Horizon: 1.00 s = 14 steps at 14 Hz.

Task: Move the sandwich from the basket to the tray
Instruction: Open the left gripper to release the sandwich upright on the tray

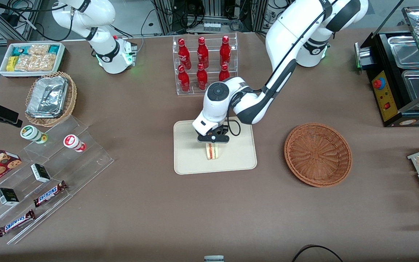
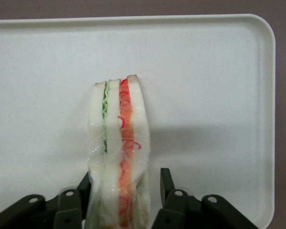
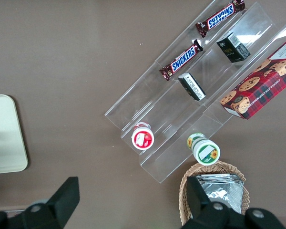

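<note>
The end effector (image 1: 213, 142) stands over the tray (image 1: 191, 163), opening around the upright sandwich (image 1: 212, 151), apparently setting it down; basket (image 1: 318, 154) empty.

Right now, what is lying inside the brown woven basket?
Nothing can be seen inside the basket; only its woven bottom shows. The sandwich stands on edge over the tray, between the fingers of the gripper. It touches the tray.
</note>
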{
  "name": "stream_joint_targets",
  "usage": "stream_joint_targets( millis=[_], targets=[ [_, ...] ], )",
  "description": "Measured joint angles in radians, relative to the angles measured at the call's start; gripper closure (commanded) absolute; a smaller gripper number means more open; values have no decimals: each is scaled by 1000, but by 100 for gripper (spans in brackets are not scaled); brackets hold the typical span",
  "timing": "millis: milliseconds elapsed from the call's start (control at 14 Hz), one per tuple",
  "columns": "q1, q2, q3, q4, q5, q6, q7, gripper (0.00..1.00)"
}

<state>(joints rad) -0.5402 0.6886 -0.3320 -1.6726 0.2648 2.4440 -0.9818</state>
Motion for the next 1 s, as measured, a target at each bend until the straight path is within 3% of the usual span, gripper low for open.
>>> stream_joint_targets(
  millis=[571, 1000],
  targets=[
    [1, -42, 1, 34, 0, -82, -2, 0],
    [46, -298, 25, 67, -1, -441, -31, 0]
  ],
)
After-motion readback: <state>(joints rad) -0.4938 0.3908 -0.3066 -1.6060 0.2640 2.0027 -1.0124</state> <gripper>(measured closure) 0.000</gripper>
